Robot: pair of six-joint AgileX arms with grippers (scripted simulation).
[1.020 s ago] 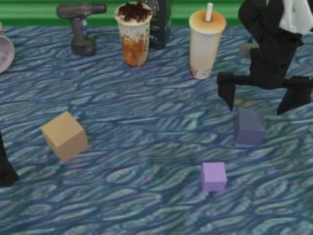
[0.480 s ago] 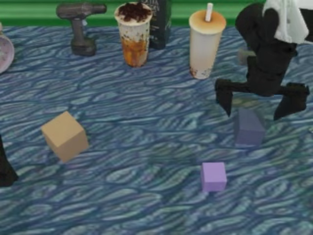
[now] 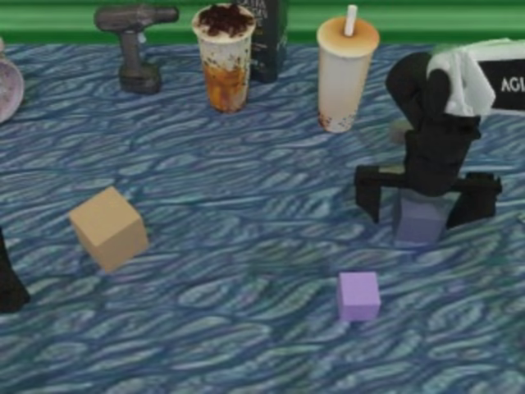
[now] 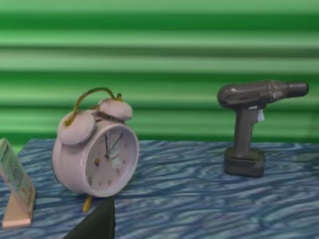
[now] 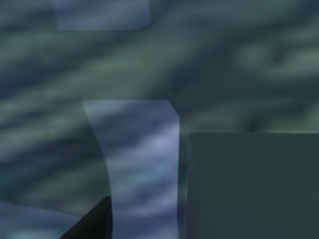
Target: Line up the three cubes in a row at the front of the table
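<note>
The dark slate cube sits on the right of the table. My right gripper is open and low over it, one finger on each side, not touching it. In the right wrist view the slate cube fills the lower right of the frame close up beside one fingertip. The small light-purple cube lies nearer the front, left of the slate one. The tan cube rests turned at an angle on the left. My left arm is parked at the left edge, one fingertip showing.
Along the back stand a power drill, a chocolate-topped drink cup, a dark carton and a cup with a straw. An alarm clock stands at the back left, near the drill.
My right gripper has come down and toward the front, from behind the slate cube to straddling it. The cubes and the left arm have not moved.
</note>
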